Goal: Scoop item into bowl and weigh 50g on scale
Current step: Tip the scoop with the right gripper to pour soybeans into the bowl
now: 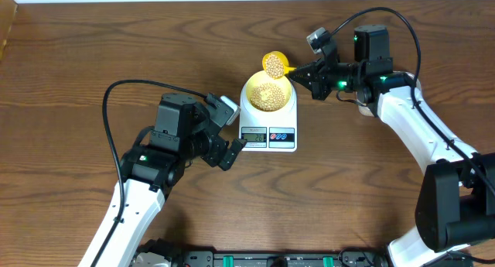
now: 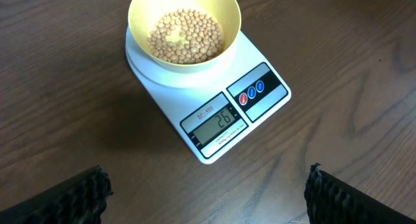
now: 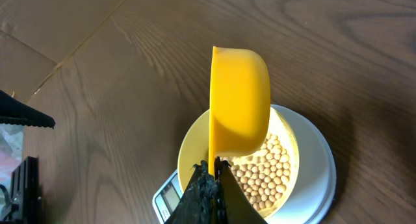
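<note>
Two grippers in view. L gripper (image 1: 230,152) spread wide, holding nothing, just front-left of the scale (image 1: 283,135). Its display (image 2: 214,125) prob. reads 26. The bowl (image 2: 140,17) sits on the scale w/ beans (image 2: 185,36) inside. Past it, a yellow scoop (image 1: 275,64) carries more beans over the bowl's far rim, R gripper (image 1: 303,75) clamped on its handle.

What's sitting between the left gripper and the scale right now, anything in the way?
Nothing. The left wrist view shows only bare table between the open left gripper and the display edge of the scale.
</note>
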